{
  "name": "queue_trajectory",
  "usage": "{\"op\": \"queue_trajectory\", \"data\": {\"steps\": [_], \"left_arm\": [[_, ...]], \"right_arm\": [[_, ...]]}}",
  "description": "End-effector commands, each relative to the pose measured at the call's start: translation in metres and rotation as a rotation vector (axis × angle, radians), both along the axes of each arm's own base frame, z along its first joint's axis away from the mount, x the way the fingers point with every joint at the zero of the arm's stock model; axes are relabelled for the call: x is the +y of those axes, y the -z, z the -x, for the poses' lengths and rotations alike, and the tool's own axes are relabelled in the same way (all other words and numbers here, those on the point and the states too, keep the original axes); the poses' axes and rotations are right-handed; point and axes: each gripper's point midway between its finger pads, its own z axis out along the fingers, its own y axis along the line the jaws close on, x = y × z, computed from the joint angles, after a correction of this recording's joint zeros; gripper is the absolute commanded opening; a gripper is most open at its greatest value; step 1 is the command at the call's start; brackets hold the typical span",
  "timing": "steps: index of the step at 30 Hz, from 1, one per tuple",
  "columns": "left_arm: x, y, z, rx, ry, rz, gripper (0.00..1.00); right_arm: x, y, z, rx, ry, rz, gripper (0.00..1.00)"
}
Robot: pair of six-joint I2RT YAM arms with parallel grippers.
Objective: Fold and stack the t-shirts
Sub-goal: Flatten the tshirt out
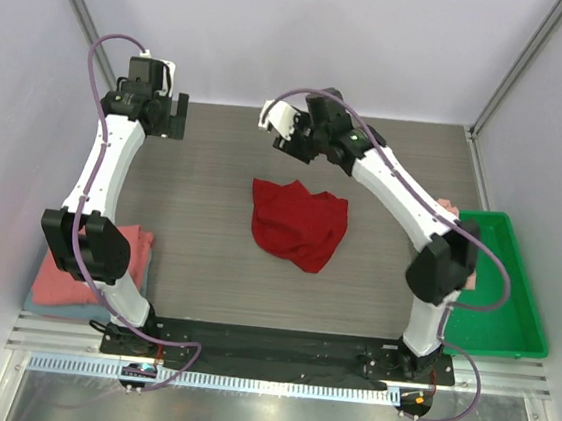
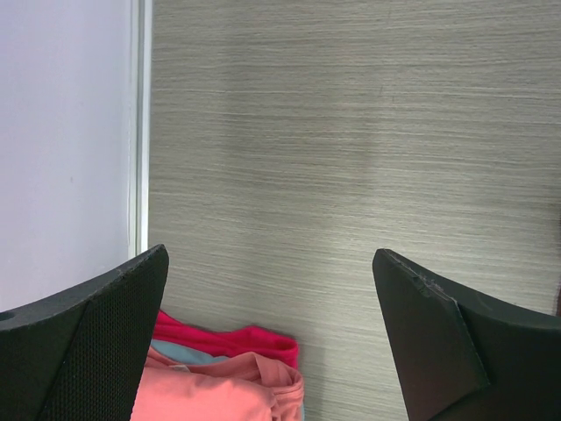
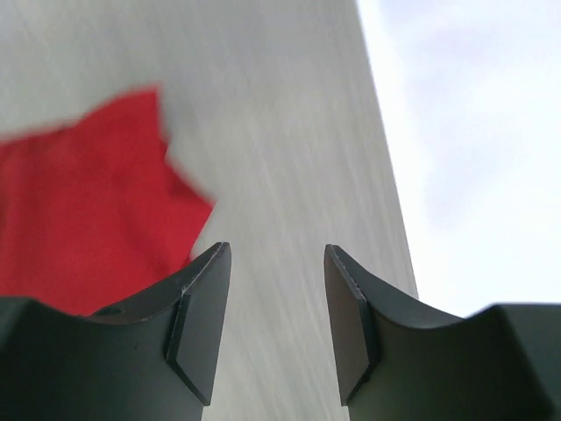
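A deep red t-shirt (image 1: pixel 298 223) lies crumpled in the middle of the table; it also shows in the right wrist view (image 3: pixel 79 210). A stack of folded shirts (image 1: pixel 84 270), salmon-pink on top, sits at the near left; in the left wrist view the stack (image 2: pixel 219 386) shows pink, pale blue-grey and red layers. My left gripper (image 1: pixel 177 117) is open and empty at the far left of the table. My right gripper (image 1: pixel 287 136) is open and empty, raised above the table behind the red shirt. A bit of pink cloth (image 1: pixel 448 207) peeks out behind the right arm.
A bright green plastic tray (image 1: pixel 508 295) stands at the right edge, partly behind the right arm. White enclosure walls (image 1: pixel 310 33) close in the table at the back and sides. A metal rail runs along the near edge.
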Motion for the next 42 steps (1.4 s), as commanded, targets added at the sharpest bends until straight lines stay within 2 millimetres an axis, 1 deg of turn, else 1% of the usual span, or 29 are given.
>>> {"op": "queue_trajectory", "data": {"steps": [1,2,3,4,5,6,7,8,9,10,11,12,15,16,17,21,26,29,30,32,34,35,36,38,41,42], "left_arm": [[0.005,-0.009,-0.002,-0.034,-0.032,0.0,1.0],[0.006,-0.011,-0.001,-0.038,-0.029,-0.005,1.0],[0.007,-0.012,0.0,-0.042,-0.031,-0.013,1.0],[0.01,-0.011,0.003,-0.036,-0.041,-0.024,1.0],[0.01,-0.01,0.004,-0.034,-0.042,-0.03,1.0],[0.012,-0.011,0.007,-0.037,-0.044,-0.038,1.0],[0.014,-0.011,0.008,-0.038,-0.048,-0.046,1.0],[0.015,-0.014,0.01,-0.047,-0.052,-0.055,1.0],[0.016,-0.013,0.011,-0.046,-0.051,-0.06,1.0],[0.017,-0.01,0.013,-0.036,-0.053,-0.064,1.0],[0.018,-0.01,0.014,-0.036,-0.054,-0.066,1.0],[0.018,-0.009,0.015,-0.035,-0.056,-0.065,1.0],[0.019,-0.006,0.014,-0.028,-0.056,-0.065,1.0],[0.018,-0.005,0.013,-0.025,-0.054,-0.065,1.0],[0.019,-0.006,0.013,-0.027,-0.056,-0.063,1.0],[0.018,-0.003,0.011,-0.02,-0.056,-0.058,1.0],[0.02,-0.003,0.013,-0.017,-0.06,-0.062,1.0],[0.022,-0.003,0.014,-0.016,-0.065,-0.064,1.0],[0.022,-0.002,0.014,-0.015,-0.066,-0.064,1.0],[0.022,-0.001,0.014,-0.013,-0.065,-0.064,1.0],[0.022,0.0,0.014,-0.01,-0.066,-0.062,1.0],[0.022,-0.001,0.013,-0.014,-0.066,-0.057,1.0],[0.022,-0.001,0.013,-0.014,-0.067,-0.056,1.0],[0.022,-0.002,0.012,-0.018,-0.066,-0.055,1.0],[0.021,0.0,0.012,-0.018,-0.069,-0.045,1.0],[0.021,0.0,0.011,-0.02,-0.07,-0.043,1.0]], "right_arm": [[0.034,0.031,-0.022,0.133,0.017,-0.069,0.52],[0.044,0.066,-0.03,0.195,0.015,-0.04,0.52],[0.049,0.073,-0.034,0.216,0.017,-0.04,0.52],[0.055,0.063,-0.038,0.225,0.016,-0.063,0.52],[0.06,0.073,-0.04,0.251,0.015,-0.064,0.52],[0.066,0.092,-0.04,0.303,0.008,-0.057,0.51],[0.072,0.088,-0.044,0.304,0.011,-0.086,0.51],[0.076,0.091,-0.044,0.312,0.007,-0.092,0.52],[0.081,0.1,-0.044,0.331,0.001,-0.092,0.52],[0.085,0.099,-0.045,0.327,-0.003,-0.102,0.52],[0.087,0.101,-0.046,0.332,-0.001,-0.106,0.52],[0.091,0.111,-0.044,0.352,-0.004,-0.104,0.52],[0.096,0.117,-0.041,0.369,-0.006,-0.109,0.52],[0.099,0.124,-0.039,0.386,-0.01,-0.105,0.52],[0.101,0.126,-0.036,0.394,-0.014,-0.106,0.52],[0.106,0.142,-0.027,0.423,-0.032,-0.083,0.53],[0.102,0.175,-0.025,0.461,-0.015,-0.025,0.54],[0.101,0.179,-0.028,0.453,-0.014,-0.018,0.51],[0.104,0.178,-0.031,0.442,-0.012,-0.028,0.51],[0.107,0.181,-0.032,0.445,-0.011,-0.03,0.48],[0.108,0.179,-0.034,0.441,-0.01,-0.037,0.39],[0.108,0.179,-0.034,0.44,-0.012,-0.038,0.33],[0.109,0.173,-0.035,0.429,-0.017,-0.046,0.16],[0.11,0.162,-0.036,0.411,-0.019,-0.06,0.02],[0.114,0.125,-0.04,0.34,-0.042,-0.093,0.01],[0.116,0.091,-0.042,0.284,-0.056,-0.128,0.01]]}}
